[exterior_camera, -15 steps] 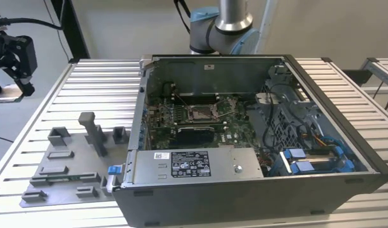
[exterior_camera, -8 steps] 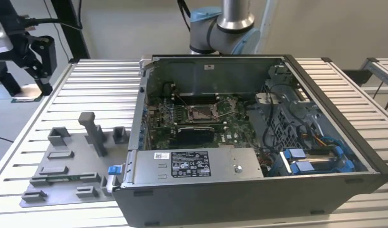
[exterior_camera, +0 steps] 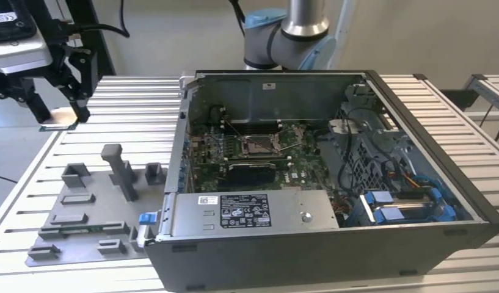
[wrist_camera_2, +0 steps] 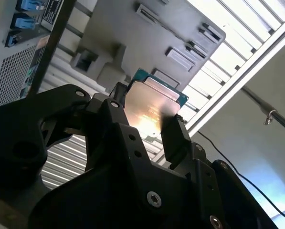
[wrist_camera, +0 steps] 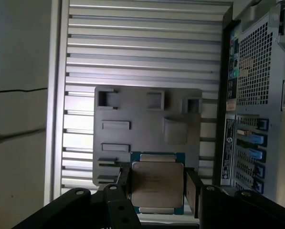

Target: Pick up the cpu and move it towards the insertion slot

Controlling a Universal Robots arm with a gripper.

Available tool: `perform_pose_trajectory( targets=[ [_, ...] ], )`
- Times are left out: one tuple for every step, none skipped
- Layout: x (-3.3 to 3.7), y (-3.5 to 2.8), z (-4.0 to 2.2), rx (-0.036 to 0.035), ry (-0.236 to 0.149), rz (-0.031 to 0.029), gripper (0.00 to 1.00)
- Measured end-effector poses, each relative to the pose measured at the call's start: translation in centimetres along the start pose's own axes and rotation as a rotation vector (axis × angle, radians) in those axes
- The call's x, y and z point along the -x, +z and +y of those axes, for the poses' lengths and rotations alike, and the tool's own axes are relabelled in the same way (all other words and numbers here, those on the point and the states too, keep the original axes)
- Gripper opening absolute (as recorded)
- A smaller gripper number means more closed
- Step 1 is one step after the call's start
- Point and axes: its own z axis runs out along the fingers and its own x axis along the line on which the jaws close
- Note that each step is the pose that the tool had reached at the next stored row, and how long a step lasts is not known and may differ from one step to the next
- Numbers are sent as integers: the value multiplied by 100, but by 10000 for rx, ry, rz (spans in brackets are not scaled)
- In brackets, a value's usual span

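The cpu, a thin square chip with a silvery lid and a green edge showing around it, sits between the fingers of the gripper. The two black fingers press on opposite edges of the chip, so the gripper is closed on it and its flat face is towards the camera in both wrist views. Behind it in the first wrist view lies the grey fixture plate with its small blocks and pockets, resting on the slatted table, and the chip appears to be clear of the plate. In the exterior view the gripper hangs over the table at the exterior view's left, beyond the fixture plate and outside the open computer case. The insertion slot (the small silver-framed square on the green board, just above the larger black recess) lies well apart from the gripper, toward the exterior view's right and lower, with the case's side wall standing between the two.
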Motion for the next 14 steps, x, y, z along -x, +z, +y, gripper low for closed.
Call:
perform_pose_trajectory(
  targets=[
    [39,0,-1,1,-1,0,0],
    [79,-1,-3,1,-1,1,0],
    [118,-1,-5,1,-1,3,0],
    [159,-2,-6,1,-1,4,0],
    [197,-3,-8,1,-1,5,0],
    [234,-4,-9,0,-1,6,0],
    [273,-4,-10,1,0,7,0],
    [313,-5,-12,1,0,8,0],
    [354,-5,-13,2,-1,9,0],
    [392,-6,-15,1,-1,10,0],
    [434,-7,-16,1,0,12,0],
    [475,-7,-18,1,0,13,0],
    [516,-8,-19,2,0,13,0],
    [557,-9,-21,1,0,15,0]
  ],
)
